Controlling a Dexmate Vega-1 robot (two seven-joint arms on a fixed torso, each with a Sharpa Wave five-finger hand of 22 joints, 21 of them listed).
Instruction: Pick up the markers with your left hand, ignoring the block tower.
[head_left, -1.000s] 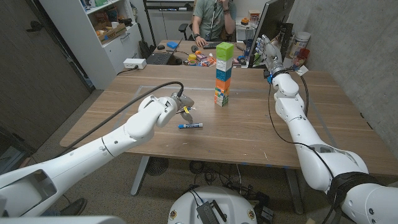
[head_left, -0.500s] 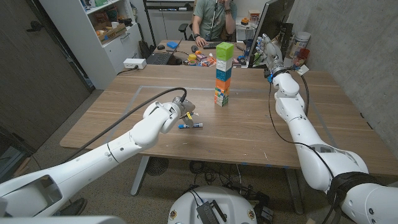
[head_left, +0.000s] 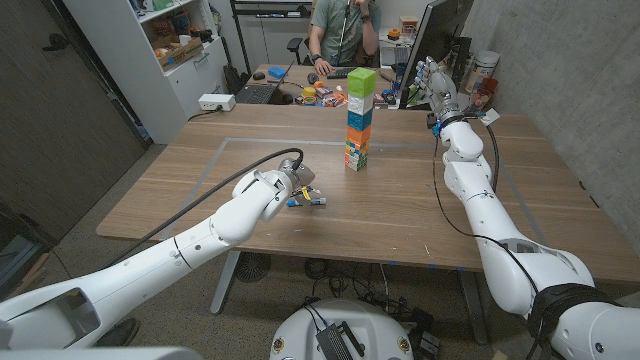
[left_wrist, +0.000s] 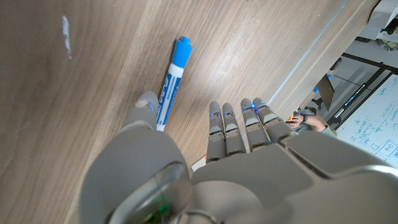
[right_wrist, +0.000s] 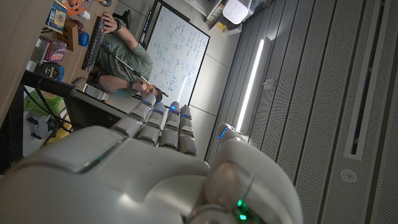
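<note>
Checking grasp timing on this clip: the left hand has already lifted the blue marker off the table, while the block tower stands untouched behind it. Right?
Not quite. The blue marker lies on the table; the left hand is open over it, as the left wrist view shows. The block tower does stand untouched behind.

marker (left_wrist: 170, 84): blue cap, white barrel with blue print | lying flat on the wooden table | white end just beside the thumb tip, cap end pointing away, beyond the fingers (left_wrist: 224, 127)
</note>
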